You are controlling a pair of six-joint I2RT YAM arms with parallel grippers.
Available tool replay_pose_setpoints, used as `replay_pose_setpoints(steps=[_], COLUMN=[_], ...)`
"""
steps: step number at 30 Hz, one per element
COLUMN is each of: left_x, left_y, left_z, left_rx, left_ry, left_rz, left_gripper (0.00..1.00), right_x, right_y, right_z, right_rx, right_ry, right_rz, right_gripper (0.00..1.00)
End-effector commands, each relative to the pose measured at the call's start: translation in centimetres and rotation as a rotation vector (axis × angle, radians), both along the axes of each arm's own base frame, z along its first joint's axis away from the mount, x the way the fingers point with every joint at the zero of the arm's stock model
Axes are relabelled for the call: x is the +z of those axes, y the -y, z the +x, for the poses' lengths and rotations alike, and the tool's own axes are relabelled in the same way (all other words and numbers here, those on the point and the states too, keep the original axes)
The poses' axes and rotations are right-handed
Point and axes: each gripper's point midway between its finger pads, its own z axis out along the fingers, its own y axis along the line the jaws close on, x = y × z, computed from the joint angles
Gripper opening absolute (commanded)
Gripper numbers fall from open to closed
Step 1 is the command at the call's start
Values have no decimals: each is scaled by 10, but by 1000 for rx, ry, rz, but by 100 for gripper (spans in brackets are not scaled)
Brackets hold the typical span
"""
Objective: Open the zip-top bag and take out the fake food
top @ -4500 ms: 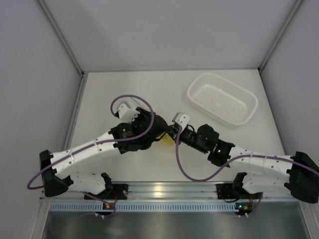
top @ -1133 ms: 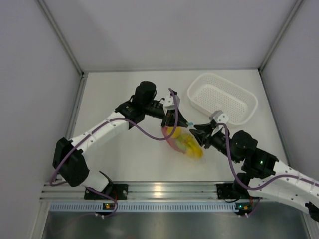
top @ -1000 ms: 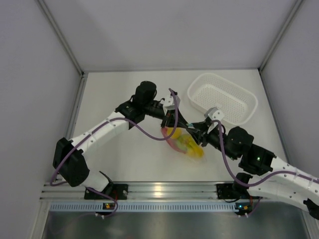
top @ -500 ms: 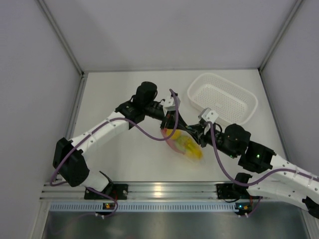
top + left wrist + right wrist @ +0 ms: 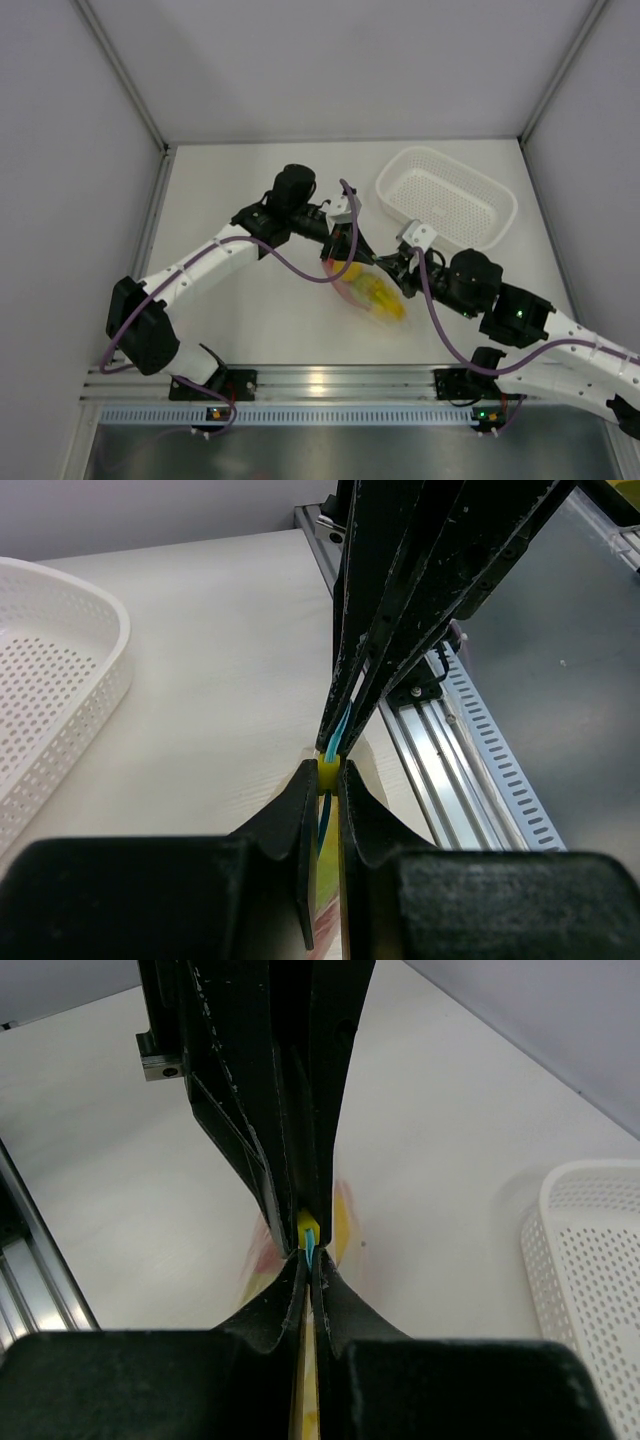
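Note:
The zip-top bag [image 5: 352, 290] hangs tilted between both grippers over the table's middle. Through its clear plastic the fake food [image 5: 380, 298] shows as yellow and pink shapes. My left gripper [image 5: 329, 771] is shut on the bag's top edge, with a small yellow piece and the blue zip strip [image 5: 324, 820] between its fingers. My right gripper [image 5: 309, 1260] comes from the opposite side, tip to tip with the left one. It is shut on the blue zip strip [image 5: 310, 1250]. In the top view the left gripper [image 5: 353, 247] and the right gripper [image 5: 385, 266] meet above the bag.
A white perforated basket [image 5: 493, 230] stands at the back right, near the right arm's elbow side. The aluminium rail [image 5: 320, 380] runs along the near table edge. Grey walls close in the left, back and right sides.
The right gripper has moved up to the bag's top edge and shut on the zip strip. The left gripper has moved right and shut on the bag's top edge.

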Motion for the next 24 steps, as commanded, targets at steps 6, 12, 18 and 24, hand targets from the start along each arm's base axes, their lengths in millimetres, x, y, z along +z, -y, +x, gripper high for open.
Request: replay_pose_setpoints(steps=[6,12,18,24], left_x=[29,13,6,-16], left_y=[-3,-7,-16,-43], left_z=[9,30,51,74], left_rx=[47,120,205,325], left_ry=[147,144,135,59], left_rz=[-48,8,41,100], left_gripper=[0,0,0,0], right_x=[28,47,54,56], right_y=[13,43,68,107], right_z=[6,16,21,26], right_rx=[-74,-235,-349,-522], right_ry=[36,57,53,63], right_rz=[68,190,235,262], right_gripper=[0,0,0,0])
